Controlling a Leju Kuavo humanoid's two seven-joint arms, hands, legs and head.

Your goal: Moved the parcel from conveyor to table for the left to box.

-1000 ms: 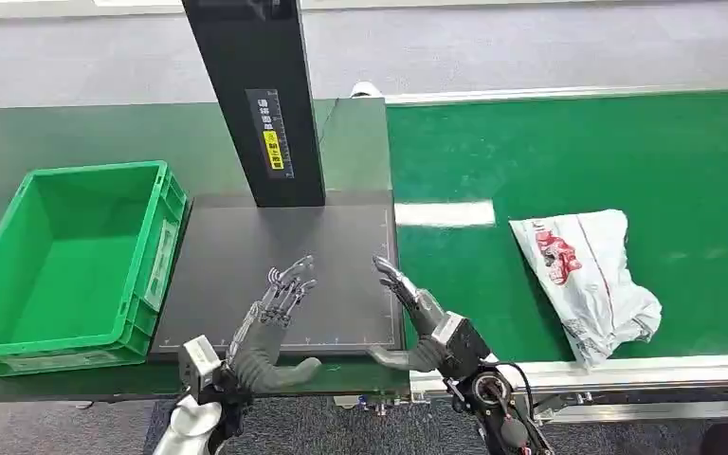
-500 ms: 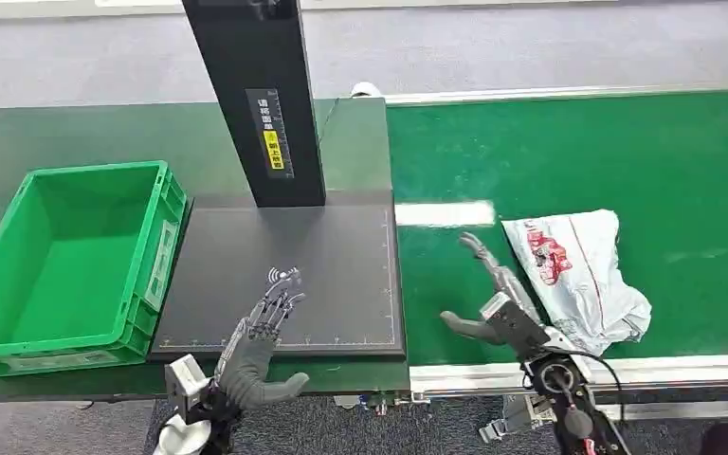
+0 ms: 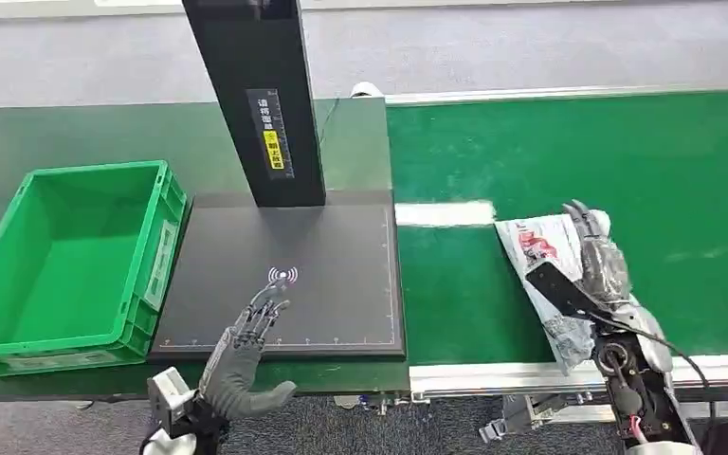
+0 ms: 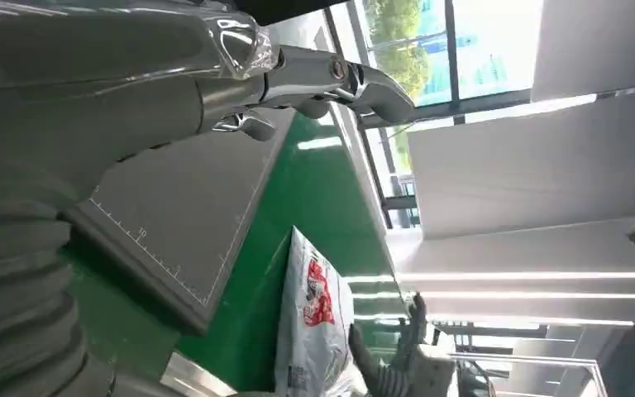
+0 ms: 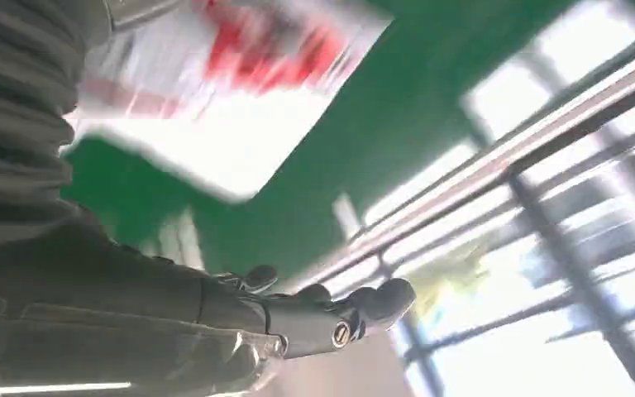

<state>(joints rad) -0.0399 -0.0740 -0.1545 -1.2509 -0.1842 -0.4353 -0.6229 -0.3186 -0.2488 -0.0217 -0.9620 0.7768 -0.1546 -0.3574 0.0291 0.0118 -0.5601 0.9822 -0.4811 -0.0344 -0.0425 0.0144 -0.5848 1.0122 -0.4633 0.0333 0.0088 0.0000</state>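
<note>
Head view: the left hand (image 3: 246, 336) is seen nearest, fingers spread and holding nothing, poised over the front edge of the dark mat (image 3: 332, 265) on the bench (image 3: 76, 128), presumably kept ready for the boxing step. Further out, the right hand (image 3: 595, 256) is laid open over the parcel (image 3: 531, 248) on the conveyor (image 3: 550, 142), no grip yet formed. Left of the mat, the green box (image 3: 19, 204) is placed within the left arm's reach.

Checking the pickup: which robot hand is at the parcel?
The right robot hand, lying over the white parcel on the green conveyor; the left robot hand hovers open at the black mat's edge.
</note>
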